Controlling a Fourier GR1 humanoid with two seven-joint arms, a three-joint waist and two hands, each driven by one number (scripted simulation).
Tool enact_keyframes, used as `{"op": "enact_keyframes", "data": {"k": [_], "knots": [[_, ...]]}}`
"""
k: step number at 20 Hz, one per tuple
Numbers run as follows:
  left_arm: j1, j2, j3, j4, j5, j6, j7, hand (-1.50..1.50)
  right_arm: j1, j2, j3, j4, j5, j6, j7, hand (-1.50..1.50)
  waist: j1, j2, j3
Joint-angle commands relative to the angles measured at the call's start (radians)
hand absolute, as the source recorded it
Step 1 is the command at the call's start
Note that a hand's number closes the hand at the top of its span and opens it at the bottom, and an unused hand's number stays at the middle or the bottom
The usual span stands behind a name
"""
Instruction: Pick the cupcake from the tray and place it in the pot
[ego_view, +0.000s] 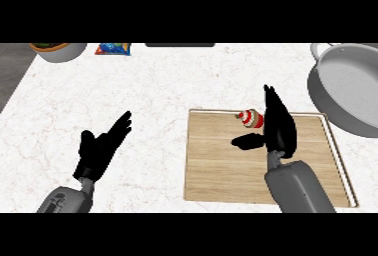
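A small cupcake (250, 118) with red and white stripes lies near the far edge of a wooden tray (221, 165). My right hand (279, 127) hovers over the tray just right of the cupcake, fingers straight and pointing away, thumb sticking out to the left below the cupcake; it holds nothing. The grey pot (347, 95) stands at the right edge of the counter, partly cut off by the view. My left hand (100, 147) rests open over the counter at the left, fingers up.
A bowl (57, 50) with dark contents sits at the far left corner. A blue and orange packet (112, 48) lies beside it. A dark flat object (179, 44) lies at the far edge. White marble counter (162, 85) spreads between hands and pot.
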Motion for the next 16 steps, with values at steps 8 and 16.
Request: {"op": "enact_keyframes", "data": {"k": [8,16], "knots": [[0.127,0.016,0.054,-0.08,-0.034,-0.089,-0.037,0.0,-0.013,0.005,-0.15,0.265,-0.15,-0.091,-0.283,-1.5,0.006,0.0,0.0],[0.1,-0.054,0.039,-0.02,-0.082,-0.066,-0.042,0.0,-0.006,0.01,-0.152,0.4,-0.156,-0.142,-0.479,1.5,0.006,0.002,0.0]]}}
